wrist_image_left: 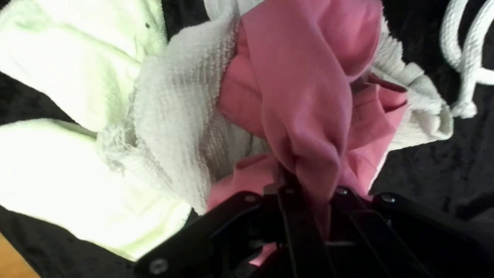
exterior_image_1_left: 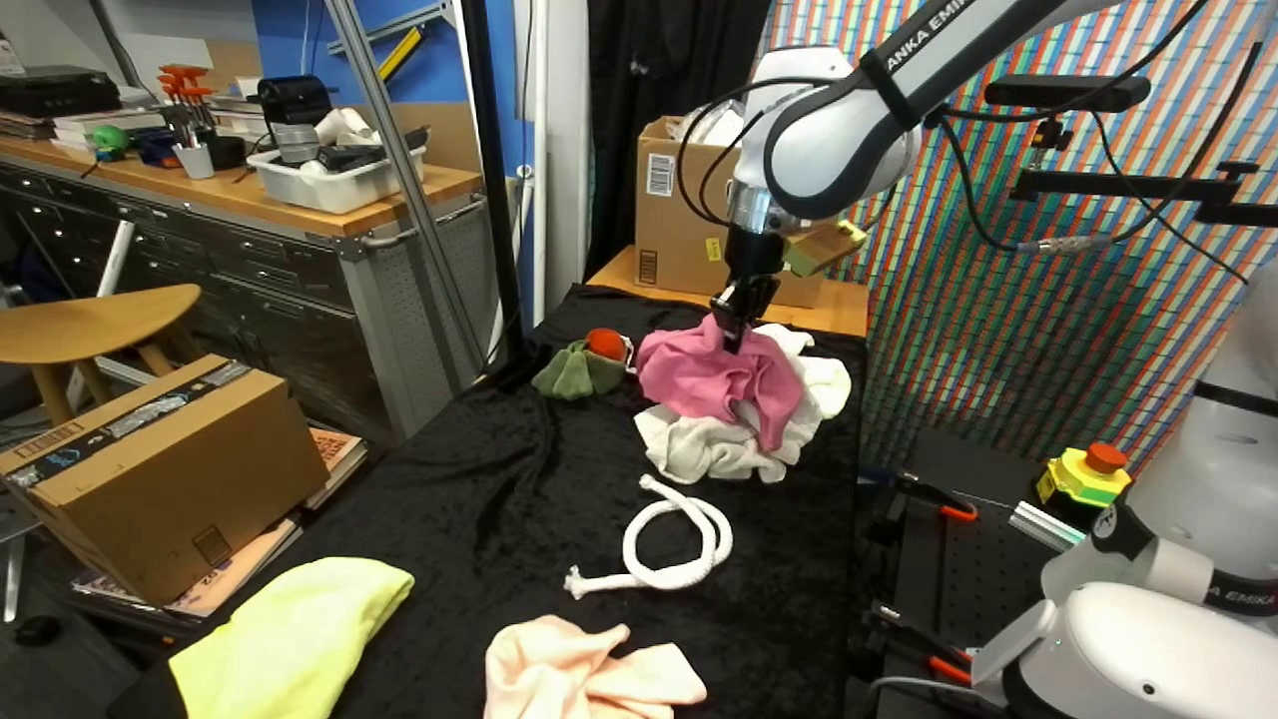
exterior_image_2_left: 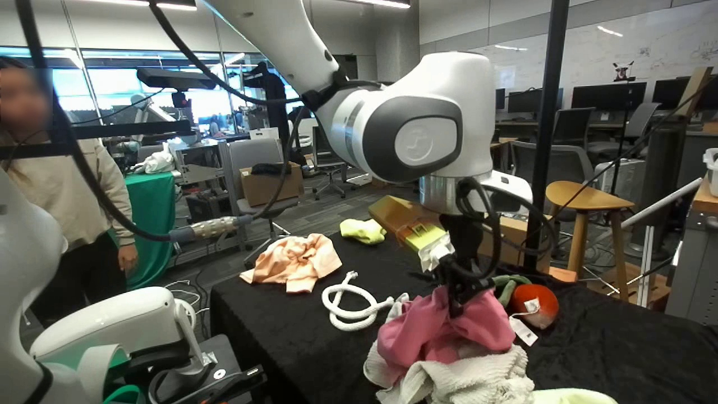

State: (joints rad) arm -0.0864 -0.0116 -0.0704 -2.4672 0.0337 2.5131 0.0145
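The tool (wrist_image_left: pixel 316 193) pinches a gathered fold of the pink cloth (wrist_image_left: pixel 305 88) from above. That cloth lies directly beneath the tool, crumpled over the white cloth (wrist_image_left: pixel 173 92); it shows no clear long axis, though in the wrist view the caught fold runs from the tool toward 12 o'clock. In an exterior view, reckoned from the tool, the rope (exterior_image_1_left: pixel 669 577) lies near 6 o'clock on the black-draped desk (exterior_image_1_left: pixel 789 599), the peach cloth (exterior_image_1_left: pixel 544 664) toward 7, the yellow cloth (exterior_image_1_left: pixel 300 634) toward 8; a box (exterior_image_1_left: pixel 669 225) stands beyond, toward 12.
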